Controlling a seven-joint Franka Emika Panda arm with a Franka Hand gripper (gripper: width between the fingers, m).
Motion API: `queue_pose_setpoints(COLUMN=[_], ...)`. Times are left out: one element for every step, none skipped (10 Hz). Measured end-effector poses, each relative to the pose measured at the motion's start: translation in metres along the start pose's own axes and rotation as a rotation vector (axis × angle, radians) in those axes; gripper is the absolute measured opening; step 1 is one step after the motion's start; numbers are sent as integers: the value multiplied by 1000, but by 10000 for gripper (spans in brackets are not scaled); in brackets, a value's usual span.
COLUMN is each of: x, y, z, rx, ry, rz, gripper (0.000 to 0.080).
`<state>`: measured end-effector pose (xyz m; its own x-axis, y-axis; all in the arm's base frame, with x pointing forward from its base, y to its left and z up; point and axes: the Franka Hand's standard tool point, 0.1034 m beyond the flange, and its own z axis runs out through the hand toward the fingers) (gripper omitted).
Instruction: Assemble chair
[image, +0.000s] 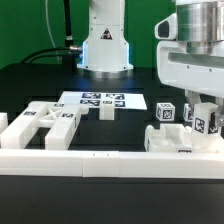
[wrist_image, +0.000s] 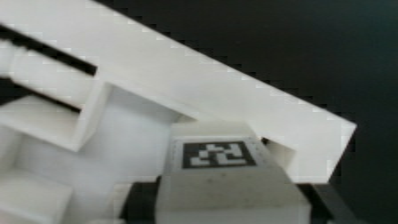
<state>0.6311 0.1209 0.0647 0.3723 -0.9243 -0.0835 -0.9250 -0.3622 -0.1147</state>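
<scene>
My gripper (image: 204, 112) hangs low at the exterior view's right, shut on a white tagged chair block (image: 205, 123). In the wrist view that block (wrist_image: 222, 165) fills the gap between the dark fingers (wrist_image: 150, 198), its square tag facing the camera. My gripper (wrist_image: 228, 205) holds it standing in the corner of a white chair part with raised walls (image: 172, 140), seen in the wrist view as a slanting white wall (wrist_image: 214, 75). A tagged cube piece (image: 165, 112) stands just behind that part. A cut-out frame part (image: 40, 124) lies at the exterior view's left. How the block's underside meets the part is hidden.
The marker board (image: 100, 99) lies flat mid-table with a small white piece (image: 107, 112) at its front edge. A long plain white rail (image: 95, 160) runs along the front. The robot's base (image: 104, 40) stands at the back.
</scene>
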Motion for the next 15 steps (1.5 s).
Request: queue_pose_setpoints(x=[0,0,0,0,-3,-5,-3,-3,-2,-2,0,3,7,8,8], y=[0,0,0,0,0,-2,-1,-1,-1,-1,1,1,0,-1,-2], z=[0,0,0,0,-1,-2,-1,-1,-1,-1,-2,-4,-5,-7,-7], rx=[1,1,-1,-5,-27,-31,-32,-32,-33,-34,-59,-67,-74,-78,-81], ry=[-2,-3,-3,-5,4,12,12,12,11,10,13,11,10,12,12], rz=[24,31,-24,-83,-181,-297,-414,-454,-537,-584,-756,-852,-975,-1064,-1114], gripper=[287,292,292,539,539,630,643,643,649,649,649,649,649,649,649])
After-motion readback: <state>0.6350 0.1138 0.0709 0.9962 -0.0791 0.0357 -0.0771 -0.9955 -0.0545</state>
